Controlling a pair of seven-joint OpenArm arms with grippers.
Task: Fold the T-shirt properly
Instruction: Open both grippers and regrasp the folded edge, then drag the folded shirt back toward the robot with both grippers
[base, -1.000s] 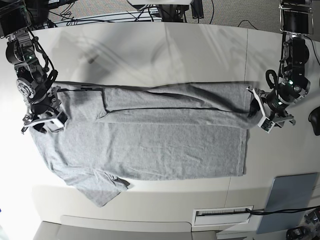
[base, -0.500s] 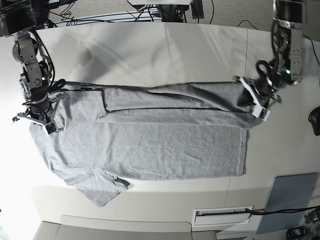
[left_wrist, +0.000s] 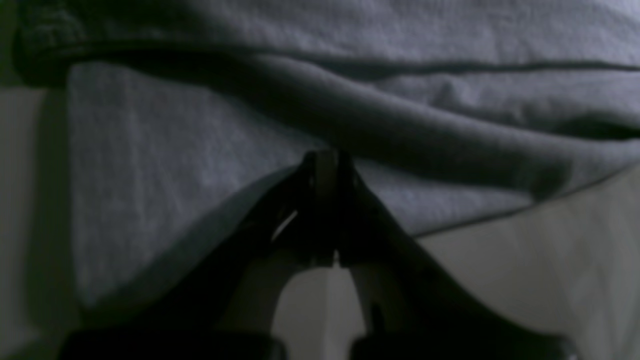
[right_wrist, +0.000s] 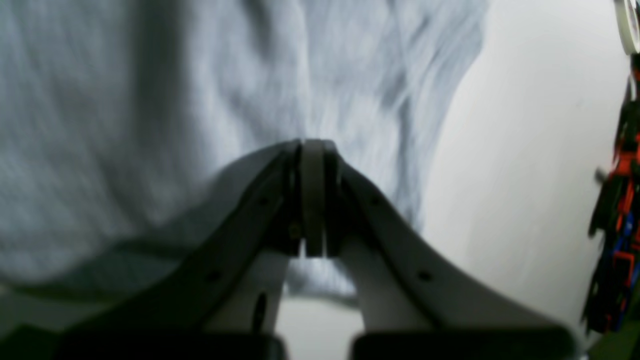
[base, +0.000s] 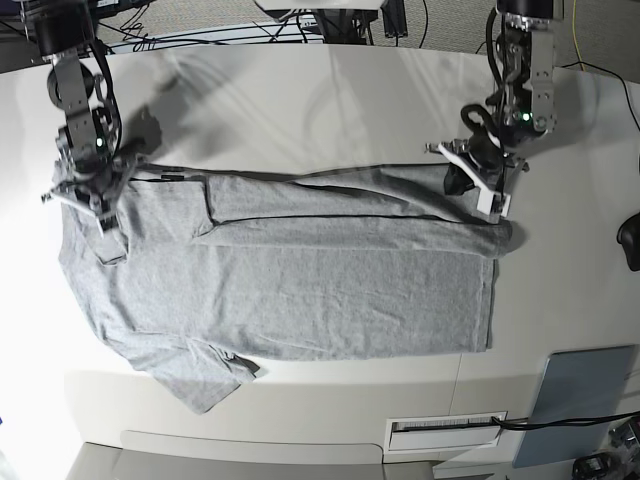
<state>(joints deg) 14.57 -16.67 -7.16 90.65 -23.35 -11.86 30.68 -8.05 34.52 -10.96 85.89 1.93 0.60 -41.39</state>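
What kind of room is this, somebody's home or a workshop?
Most likely a robotics lab, not a home. Two robot arms work over a plain white table where a grey T-shirt lies spread, and loose black cables trail across the carpet behind it.

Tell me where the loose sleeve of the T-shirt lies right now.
In the base view the loose sleeve sticks out at the lower left of the T-shirt, flat on the white table, far from both pincers.

Robotics lab: cable tangle (base: 200, 25) behind white table (base: 330, 90).
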